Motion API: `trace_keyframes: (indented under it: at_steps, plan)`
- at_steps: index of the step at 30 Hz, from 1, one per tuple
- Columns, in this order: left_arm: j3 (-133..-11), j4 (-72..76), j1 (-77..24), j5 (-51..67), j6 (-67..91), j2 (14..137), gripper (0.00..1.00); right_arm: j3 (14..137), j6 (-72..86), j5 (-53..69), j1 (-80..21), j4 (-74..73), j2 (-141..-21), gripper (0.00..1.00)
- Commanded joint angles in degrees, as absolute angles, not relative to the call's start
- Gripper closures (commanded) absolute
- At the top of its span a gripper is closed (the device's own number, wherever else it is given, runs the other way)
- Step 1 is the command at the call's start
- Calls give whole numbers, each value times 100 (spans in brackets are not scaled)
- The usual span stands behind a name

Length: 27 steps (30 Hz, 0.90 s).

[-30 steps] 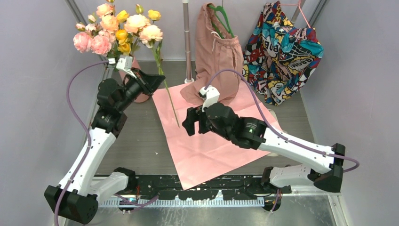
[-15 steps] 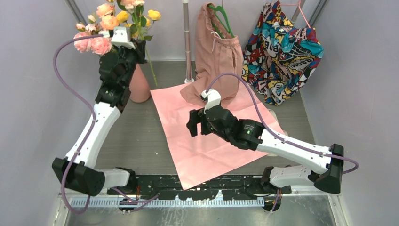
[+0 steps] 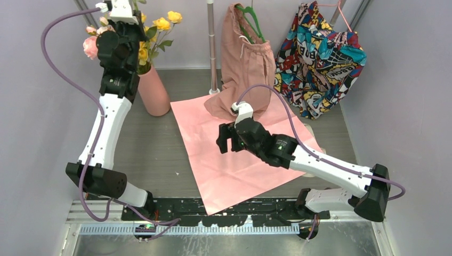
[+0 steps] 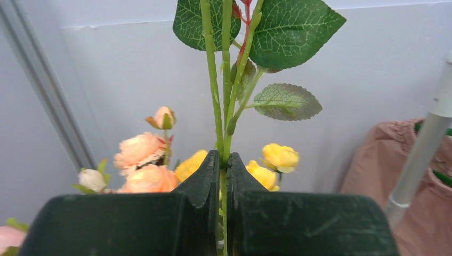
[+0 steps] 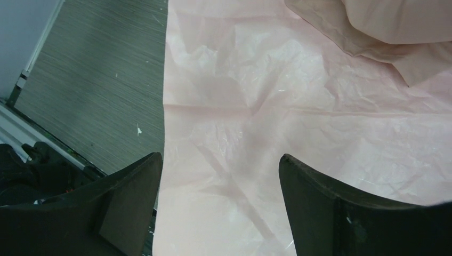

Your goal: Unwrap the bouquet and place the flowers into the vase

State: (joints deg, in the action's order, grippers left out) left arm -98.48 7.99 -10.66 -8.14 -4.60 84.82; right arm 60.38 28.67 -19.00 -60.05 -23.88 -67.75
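The flowers [image 3: 160,24], pink and yellow blooms on thin green stems, stand high at the back left, over the salmon-pink vase [image 3: 153,93]. My left gripper [image 3: 137,33] is among them, partly hiding the blooms. In the left wrist view the left gripper [image 4: 223,160] is shut on the green stems [image 4: 224,101], with leaves above and peach and yellow blooms [image 4: 139,152] behind. Whether the stem ends sit inside the vase mouth I cannot tell; the arm covers it. The bouquet's pink paper [image 3: 234,160] lies spread flat on the table. My right gripper [image 3: 224,140] hovers open over the paper [image 5: 298,106], fingers [image 5: 133,186] wide apart, nothing between them.
A thin metal pole [image 3: 211,42] rises at the back centre. Pink shorts on a green hanger [image 3: 245,58] hang next to it, their hem resting on the paper. A colourful printed garment [image 3: 320,53] hangs at the back right. Grey walls close in on both sides.
My left arm has swung up and to the back left, carrying the flowers from beside the vase to above it. The long stem no longer hangs over the paper. The right gripper has barely moved.
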Motion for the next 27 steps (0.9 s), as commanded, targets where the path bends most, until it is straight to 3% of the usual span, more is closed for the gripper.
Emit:
trace_keyframes:
  at_steps: [1, 24, 25, 27]
  plan:
    - [-10109, 1006, -747, -934, -691, 8577, 100, 5947, 2952, -1626, -5801, -1972, -6679, 15]
    - [-8322, 1107, -104, -852, 868, 8591, 100, 5573, 3185, -1221, -5739, -1503, -6943, 16]
    - [-8262, 1043, -105, -868, 926, 8550, 96, 5591, 3182, -1188, -5732, -1495, -6982, 16]
    - [-8152, 1065, -114, -915, 1042, 8472, 51, 5637, 3169, -1110, -5732, -1486, -7057, 16]
